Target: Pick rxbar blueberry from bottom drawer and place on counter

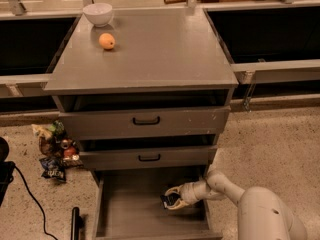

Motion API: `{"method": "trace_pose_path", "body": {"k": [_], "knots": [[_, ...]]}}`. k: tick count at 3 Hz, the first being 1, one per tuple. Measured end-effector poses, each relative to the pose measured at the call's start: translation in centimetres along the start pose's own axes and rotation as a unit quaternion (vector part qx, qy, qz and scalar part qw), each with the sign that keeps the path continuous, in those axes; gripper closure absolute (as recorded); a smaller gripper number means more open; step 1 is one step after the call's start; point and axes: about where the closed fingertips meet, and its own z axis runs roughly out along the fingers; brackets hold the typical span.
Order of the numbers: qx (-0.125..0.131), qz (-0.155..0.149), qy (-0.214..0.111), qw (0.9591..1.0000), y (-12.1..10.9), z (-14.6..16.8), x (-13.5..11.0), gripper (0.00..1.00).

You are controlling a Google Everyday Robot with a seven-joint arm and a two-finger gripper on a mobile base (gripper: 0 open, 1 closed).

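Observation:
The bottom drawer (130, 214) is pulled open at the foot of the grey cabinet. My gripper (171, 199) is down inside it at the right side, just above the floor. Its pale fingers (176, 191) curve around a small dark object, the rxbar blueberry (166, 200), which is mostly hidden by them. The counter (160, 49) is the cabinet's broad grey top, well above the gripper.
A white bowl (97, 13) and an orange fruit (106, 41) sit at the counter's back left. Two closed drawer fronts with black handles (146, 120) are above the open drawer. Colourful snack packets (54, 151) lie on the floor to the left. My arm (260, 214) fills the lower right.

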Motion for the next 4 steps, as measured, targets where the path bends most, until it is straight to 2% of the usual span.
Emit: {"method": "trace_pose_path", "body": {"k": [1,2,3,4], "knots": [[-0.004,-0.022,-0.001,0.9997,0.6,0.1,-2.4,1.00],[0.018,-0.094,0.022,0.9952,-1.4,-2.1,-7.2,1.00],[0.027,-0.158,0.054,0.9857,-2.8,-3.7,-12.5,1.00],[-0.001,-0.161,0.041,0.9860,0.2,-2.2,-14.0,1.00]]}}
